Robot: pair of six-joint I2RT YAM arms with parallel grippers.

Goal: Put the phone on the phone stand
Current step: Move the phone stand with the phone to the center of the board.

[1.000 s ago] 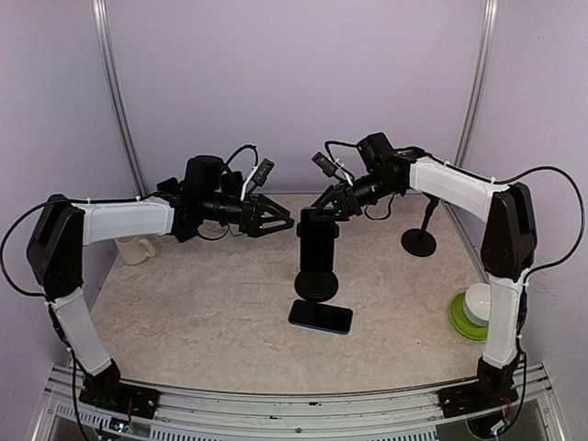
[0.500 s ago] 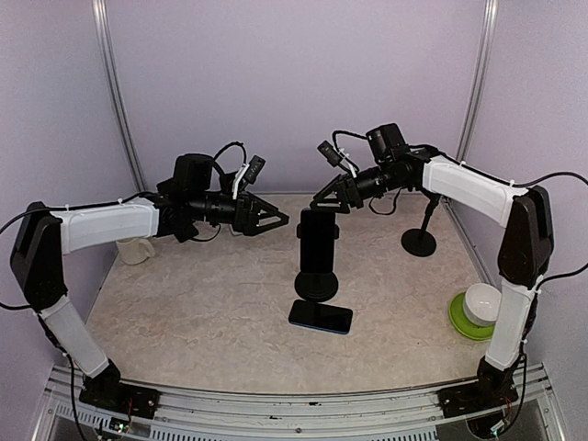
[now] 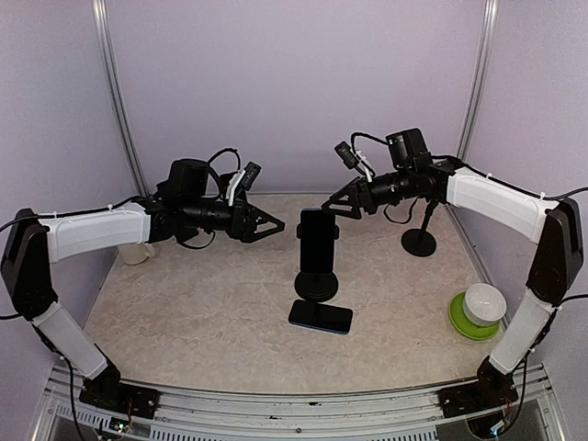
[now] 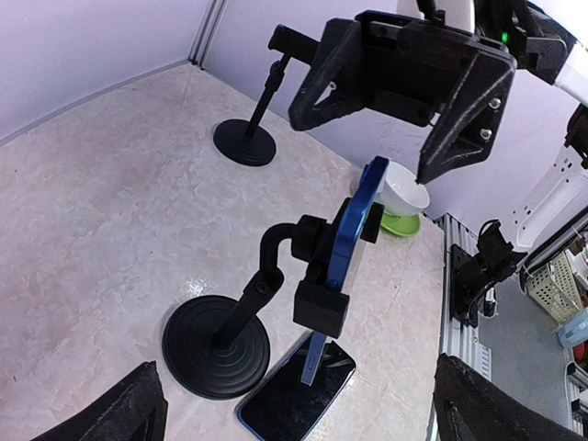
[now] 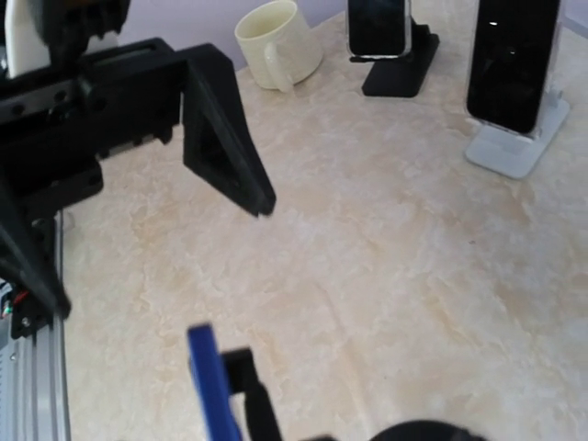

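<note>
The right hand (image 3: 340, 209) has let go and backed away to the right of the stand (image 3: 315, 285), spread and empty; the left hand (image 3: 273, 224) gapes opposite. The phone (image 3: 318, 241) sits upright in the stand, so the job looks done.

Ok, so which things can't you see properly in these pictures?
Mug: top view, mostly hidden behind the left arm.
Phone in the stand: left wrist view shows only its thin edge, no screen; right wrist view, blurred and cut off at the bottom.
Bowl: left wrist view, partly behind the phone's top.
Back phone: right wrist view, top cut off by the picture's edge.
</note>
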